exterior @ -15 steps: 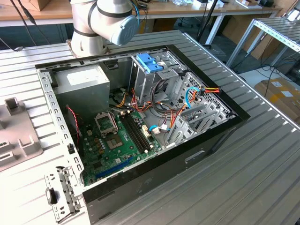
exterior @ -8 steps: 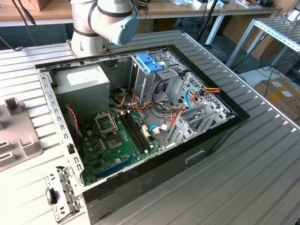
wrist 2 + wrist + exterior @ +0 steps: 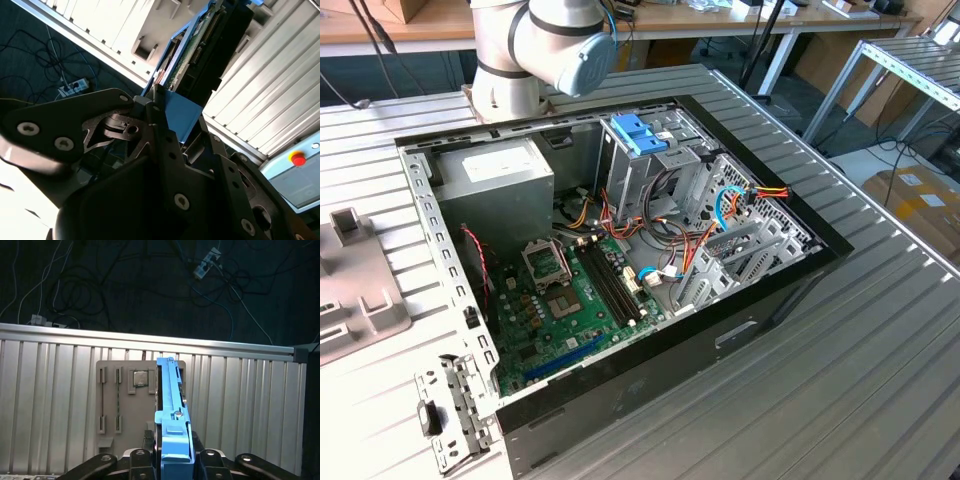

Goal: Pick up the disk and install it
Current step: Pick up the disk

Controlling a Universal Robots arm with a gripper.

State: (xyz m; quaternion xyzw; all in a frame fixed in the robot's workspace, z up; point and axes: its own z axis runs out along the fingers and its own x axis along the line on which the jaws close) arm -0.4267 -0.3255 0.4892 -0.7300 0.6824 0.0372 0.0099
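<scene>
first wrist view: i see the disk (image 3: 173, 405) edge-on, one bright blue rail running away from me and the blue tab end nearest my wrist
fingers: my fingers (image 3: 149, 447) are closed on the disk, a dark finger pressed against each flat side near the tab end
where the disk is: off the counter (image 3: 250, 410), carried in my grip; behind it lies a flat tan plate (image 3: 120, 405) with slots and a small square chip (image 3: 140, 377) set in it
counter: ribbed metal with a bright edge rail, the dark floor (image 3: 125, 280) beyond it
floor: loose cables and a white power strip (image 3: 202, 269)
second wrist view: the disk from the side, with a dark body and a strip of green circuit board between the blue rails, reaching away from my dark linkages; a red button (image 3: 298, 160) sits on a pale panel past the counter
exterior view: my arm (image 3: 535, 50) stands on the counter just behind the open computer case (image 3: 720, 330)
inside the case: a green motherboard (image 3: 570, 300) toward the exterior view's left, a grey power supply (image 3: 495, 175) behind it, a metal drive cage (image 3: 650, 170) at the back with a pale blue plastic latch (image 3: 638, 133) on top, and coloured wires (image 3: 720, 215) bunched beside the cage
beside the case: a grey tray (image 3: 355, 300) on the counter at the exterior view's left, and a perforated metal bracket (image 3: 450, 410) at the case's near corner
</scene>
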